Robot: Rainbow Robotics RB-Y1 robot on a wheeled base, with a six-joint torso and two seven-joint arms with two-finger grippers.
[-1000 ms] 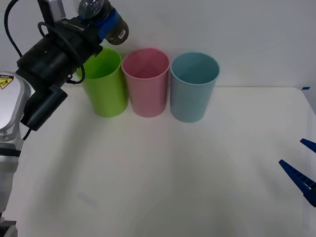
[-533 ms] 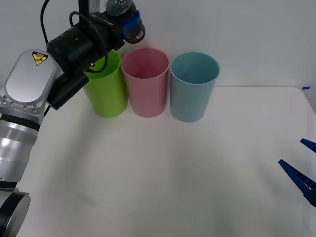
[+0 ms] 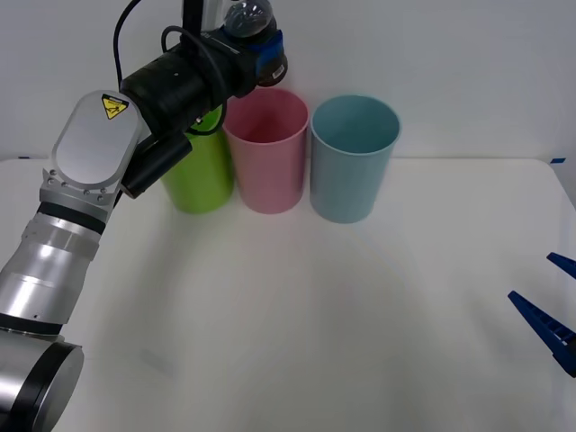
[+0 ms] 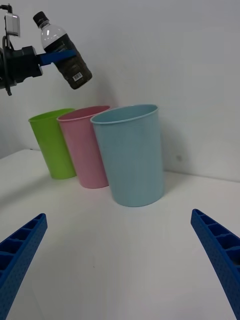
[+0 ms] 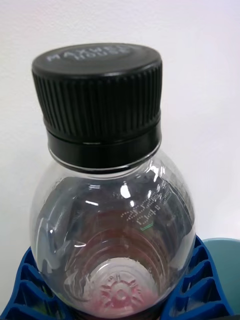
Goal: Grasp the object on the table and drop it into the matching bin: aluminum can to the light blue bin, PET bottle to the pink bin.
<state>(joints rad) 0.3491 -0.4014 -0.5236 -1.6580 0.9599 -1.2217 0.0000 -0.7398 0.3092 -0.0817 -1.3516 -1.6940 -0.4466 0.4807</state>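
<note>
One small clear plastic PET bottle [image 3: 255, 36] with black cap sits clamped in my left gripper [image 3: 261, 49], above the tall pink plastic bin [image 3: 266, 153] by the table's [image 3: 360, 315] far edge; next, centre and let go. My right gripper [image 4: 120, 260] waits, spread wide.

A small clear PET bottle [image 4: 63, 51] with a black cap and dark label band hangs tilted in the air, clamped in the left gripper [image 3: 261, 47] above the pink bin's [image 3: 265, 148] rim. The tall pink bin stands upright near the worktop's [image 3: 315, 315] far edge, touching the light blue bin [image 3: 353, 157].
</note>
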